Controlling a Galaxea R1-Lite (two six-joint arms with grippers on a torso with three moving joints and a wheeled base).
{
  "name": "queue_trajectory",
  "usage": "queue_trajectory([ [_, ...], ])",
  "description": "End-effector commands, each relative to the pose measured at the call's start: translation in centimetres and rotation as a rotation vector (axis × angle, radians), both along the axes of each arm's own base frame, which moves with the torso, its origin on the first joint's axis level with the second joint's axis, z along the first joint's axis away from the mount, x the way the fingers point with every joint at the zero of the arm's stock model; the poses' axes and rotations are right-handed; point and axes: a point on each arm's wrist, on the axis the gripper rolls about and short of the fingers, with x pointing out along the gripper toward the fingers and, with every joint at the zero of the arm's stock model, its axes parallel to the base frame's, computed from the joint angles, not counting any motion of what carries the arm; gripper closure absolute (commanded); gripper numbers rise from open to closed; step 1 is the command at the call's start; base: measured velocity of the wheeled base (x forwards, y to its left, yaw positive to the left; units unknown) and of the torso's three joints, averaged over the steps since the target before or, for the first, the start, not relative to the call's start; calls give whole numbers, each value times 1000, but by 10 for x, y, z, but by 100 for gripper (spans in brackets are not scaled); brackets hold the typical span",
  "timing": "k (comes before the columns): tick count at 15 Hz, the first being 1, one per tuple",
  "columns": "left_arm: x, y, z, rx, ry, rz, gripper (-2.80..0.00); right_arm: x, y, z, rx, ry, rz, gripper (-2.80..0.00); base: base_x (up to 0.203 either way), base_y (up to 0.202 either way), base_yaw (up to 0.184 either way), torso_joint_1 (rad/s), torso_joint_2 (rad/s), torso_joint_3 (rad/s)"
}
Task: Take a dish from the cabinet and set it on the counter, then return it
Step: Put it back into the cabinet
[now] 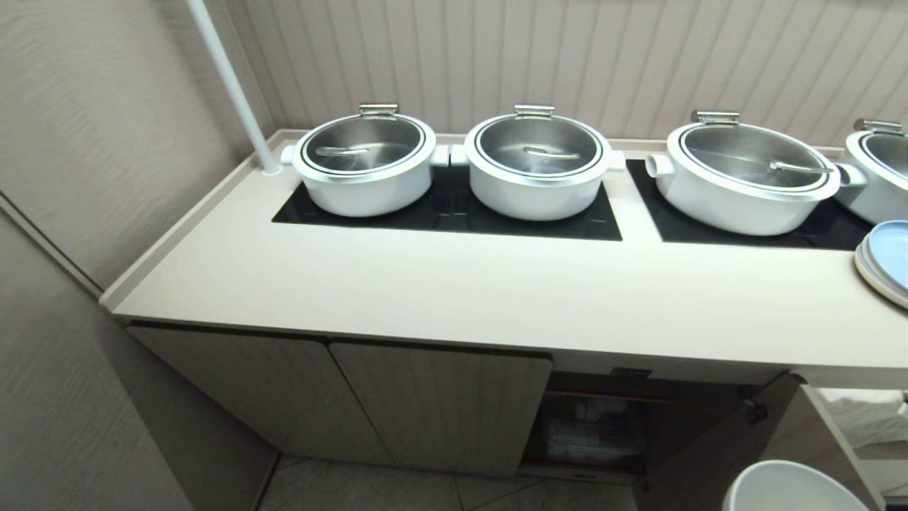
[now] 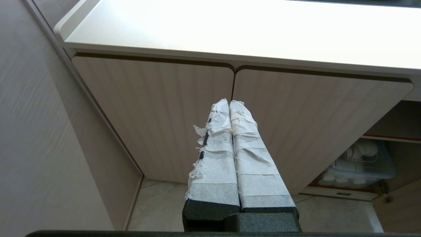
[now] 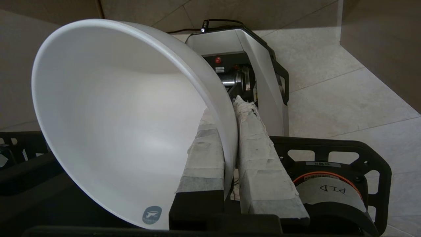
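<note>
The right end effector (image 3: 230,125) pinches the bowl's (image 3: 125,125) wall, one finger inside and one outside. In the head view the bowl's rim shows at lower right, below the tabletop (image 1: 496,284) and beside the open cabinet (image 1: 603,419). The left end effector (image 2: 230,105) is pressed together, empty.

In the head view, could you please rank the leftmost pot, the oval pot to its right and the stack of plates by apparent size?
1. Oval pot, widest.
2. Leftmost pot, somewhat smaller.
3. Stack of plates, smallest, but cut by the frame edge, so its full size is unsure.
</note>
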Motion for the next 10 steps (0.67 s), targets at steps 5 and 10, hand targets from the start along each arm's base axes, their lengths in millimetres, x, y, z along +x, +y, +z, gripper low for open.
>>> queue_trajectory([
  [5,0,0,0,-1,-2,0,0,0,0,-1,-1,11,-5,0,0,0,0,0,0,0],
  [10,0,0,0,-1,-2,0,0,0,0,0,7,13,-17,0,0,0,0,0,0,0],
])
